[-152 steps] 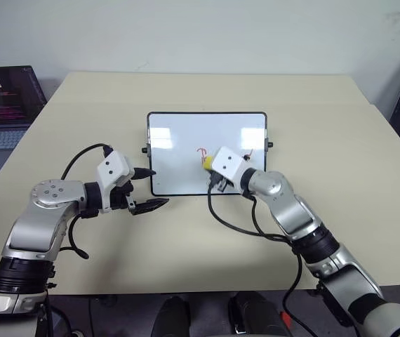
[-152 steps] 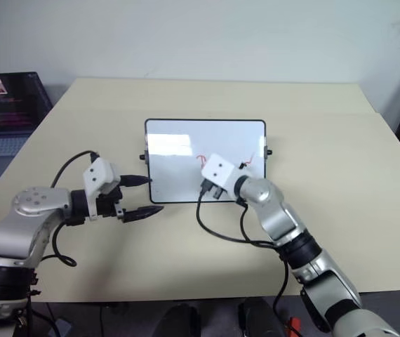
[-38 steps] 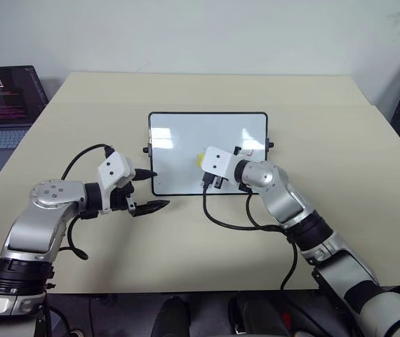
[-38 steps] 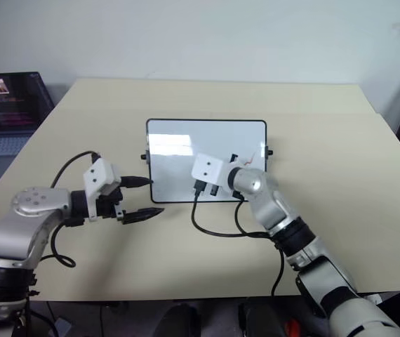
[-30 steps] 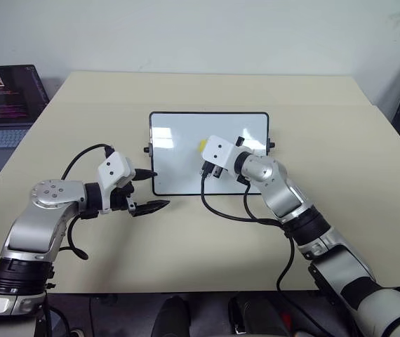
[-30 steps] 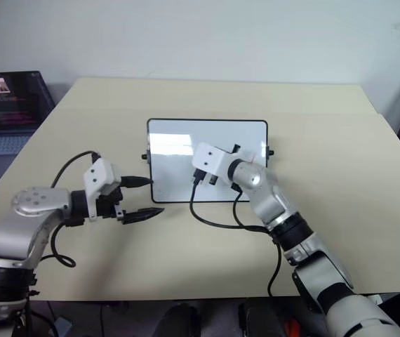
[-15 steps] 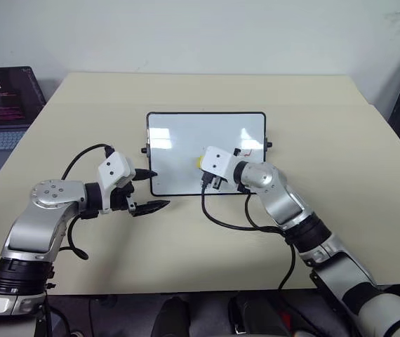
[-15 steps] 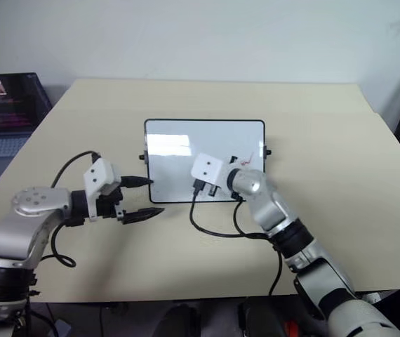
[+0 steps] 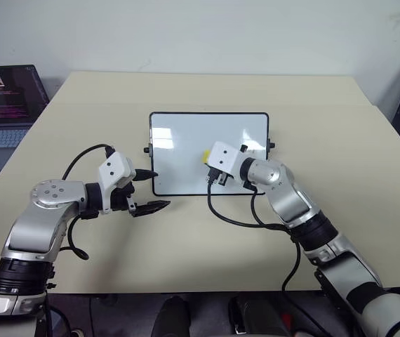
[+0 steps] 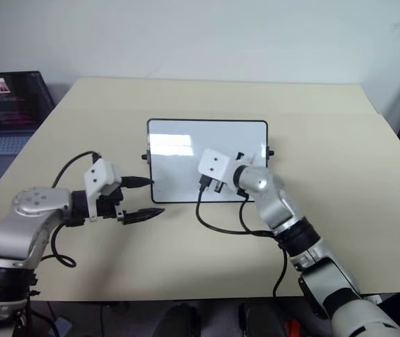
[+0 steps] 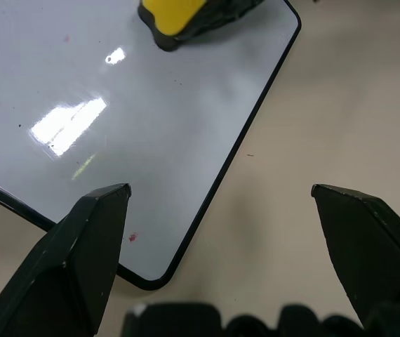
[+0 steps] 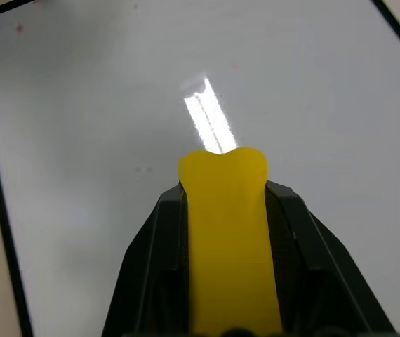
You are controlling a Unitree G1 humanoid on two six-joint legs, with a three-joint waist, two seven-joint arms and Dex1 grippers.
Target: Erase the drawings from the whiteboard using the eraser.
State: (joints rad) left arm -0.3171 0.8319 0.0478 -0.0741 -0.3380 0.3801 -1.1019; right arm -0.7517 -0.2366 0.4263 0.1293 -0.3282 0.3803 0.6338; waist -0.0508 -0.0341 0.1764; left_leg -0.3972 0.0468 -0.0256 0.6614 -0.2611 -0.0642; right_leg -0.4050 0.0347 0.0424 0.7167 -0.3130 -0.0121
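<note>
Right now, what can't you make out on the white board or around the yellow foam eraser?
- Small black-framed glossy whiteboard, head views: its right part is hidden behind the right gripper and wrist, so leftover red marks can't be judged.
- Yellow foam eraser, right wrist view: its dark underside is hidden; board contact unclear.
- Laptop: cut off by the picture's edge.

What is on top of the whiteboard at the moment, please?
The eraser, clamped in the right gripper, sits over the whiteboard. The white surface around it looks clean; any marks beneath the gripper are hidden.

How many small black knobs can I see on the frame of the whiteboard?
2. The left knob sits on the whiteboard's left side edge, the right knob on its right side edge.
</note>
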